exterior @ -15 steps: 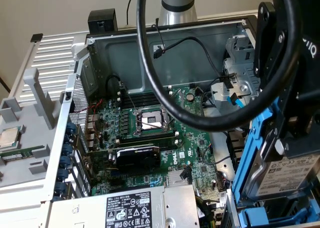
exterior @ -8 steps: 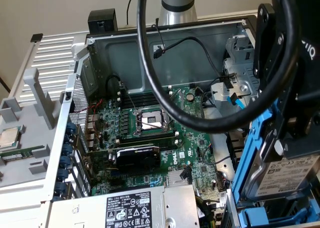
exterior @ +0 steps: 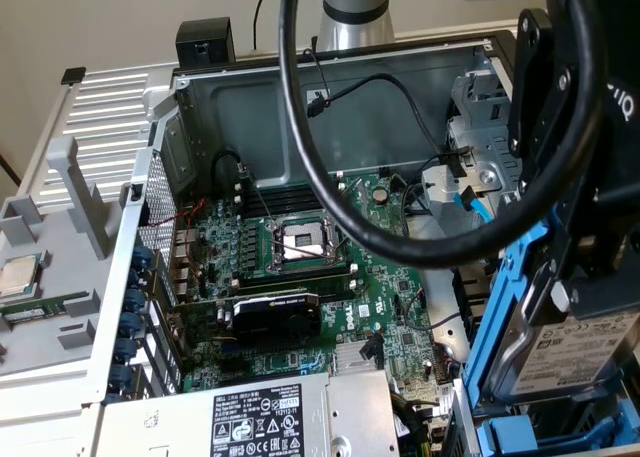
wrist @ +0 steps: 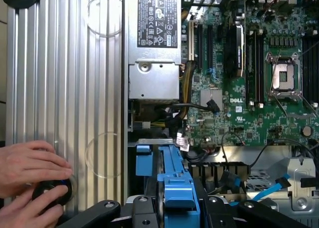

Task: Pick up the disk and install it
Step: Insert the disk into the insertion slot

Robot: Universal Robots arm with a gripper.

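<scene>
**Exterior view.** The disk (exterior: 590,352) is low on the exterior view's right. It has a silver metal body and a white printed label facing the camera, and it is clipped in a bright blue carrier frame (exterior: 500,307) whose rail slants up along its side. It stands on edge, tilted, over the drive-bay corner of the open computer case (exterior: 200,127). The claw (exterior: 592,312) comes down on its upper edge and grips it, and black arm parts cover the top of the disk.

A thick black cable (exterior: 300,127) loops across the frame in front of the motherboard (exterior: 390,277). A second blue carrier (exterior: 520,439) lies just below the disk in the lower right corner. The power supply (exterior: 260,422) is at lower centre, with the graphics card (exterior: 275,312) above it and the CPU socket (exterior: 300,242) at mid-board. On the exterior view's left, a small square CPU chip (exterior: 18,275) rests on the grey parts tray, well apart from the disk.

**Wrist view.** This view looks along the claw. Here the disk shows as a blue edge clamped between two black fingers (wrist: 142,210), with the jaws at a middling width.

This view adds a person's hands (wrist: 30,173) on the ribbed aluminium surface (wrist: 75,63) beside the case, with the person's fingers around a round black knob (wrist: 50,193). A blue data cable (wrist: 271,185) lies in the bay near the carrier. Black and yellow wires (wrist: 174,113) run between the power supply and the carrier.
</scene>
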